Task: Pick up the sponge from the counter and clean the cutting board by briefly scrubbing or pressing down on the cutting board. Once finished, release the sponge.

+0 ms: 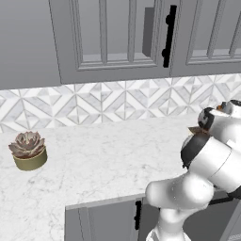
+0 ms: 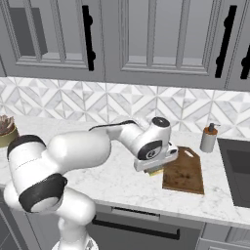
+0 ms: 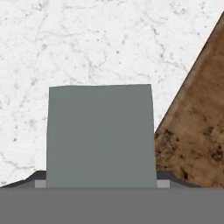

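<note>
The grey-green top of the sponge [image 3: 100,135] sits between my two fingertips [image 3: 39,178] in the hand view, its sides flush against the pads. From the right base view, its yellow edge [image 2: 156,173] peeks out under the hand, low over the white marble counter [image 2: 117,180]. My gripper [image 2: 155,169] is shut on it, just left of the dark reddish-brown cutting board [image 2: 185,172]. The board's corner [image 3: 197,135] lies to the right in the hand view, and a brown sliver of it [image 1: 197,131] shows behind the arm in the left base view.
A soap dispenser [image 2: 209,138] stands behind the board. A dark sink [image 2: 235,168] opens at the far right. A potted succulent [image 1: 29,151] sits far left on the counter. Grey wall cabinets with black handles [image 2: 88,36] hang above the tiled wall.
</note>
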Controlling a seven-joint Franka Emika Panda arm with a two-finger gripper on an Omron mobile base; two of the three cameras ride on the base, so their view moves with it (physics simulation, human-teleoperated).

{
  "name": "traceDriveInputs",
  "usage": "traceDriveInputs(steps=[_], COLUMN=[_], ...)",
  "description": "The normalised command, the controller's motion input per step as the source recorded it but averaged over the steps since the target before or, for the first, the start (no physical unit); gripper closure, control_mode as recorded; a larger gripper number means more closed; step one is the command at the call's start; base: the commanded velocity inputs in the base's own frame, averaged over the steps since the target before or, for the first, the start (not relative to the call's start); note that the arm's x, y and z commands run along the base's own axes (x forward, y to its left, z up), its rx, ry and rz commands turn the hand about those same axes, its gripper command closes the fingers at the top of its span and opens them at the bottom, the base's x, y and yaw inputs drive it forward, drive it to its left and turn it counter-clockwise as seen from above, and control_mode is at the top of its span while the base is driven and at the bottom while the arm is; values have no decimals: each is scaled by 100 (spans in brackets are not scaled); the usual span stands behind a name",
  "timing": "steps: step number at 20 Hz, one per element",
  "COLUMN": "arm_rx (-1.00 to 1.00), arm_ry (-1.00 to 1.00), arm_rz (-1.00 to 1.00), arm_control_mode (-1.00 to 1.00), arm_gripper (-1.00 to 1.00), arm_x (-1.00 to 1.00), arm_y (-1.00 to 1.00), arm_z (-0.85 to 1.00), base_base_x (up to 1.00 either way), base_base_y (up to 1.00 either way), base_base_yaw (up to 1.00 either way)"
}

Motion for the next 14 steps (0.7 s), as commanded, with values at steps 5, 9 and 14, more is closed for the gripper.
traceDriveInputs(steps=[5, 9, 14], arm_rx=[-15, -6, 0], arm_ry=[7, 6, 3], arm_rz=[17, 13, 11], arm_control_mode=[-100, -100, -100], arm_gripper=[100, 100, 100], arm_x=[2, 15, 52], arm_y=[100, 100, 53], arm_z=[-3, -29, -20], base_base_x=[0, 0, 0], base_base_y=[0, 0, 0], base_base_yaw=[0, 0, 0])
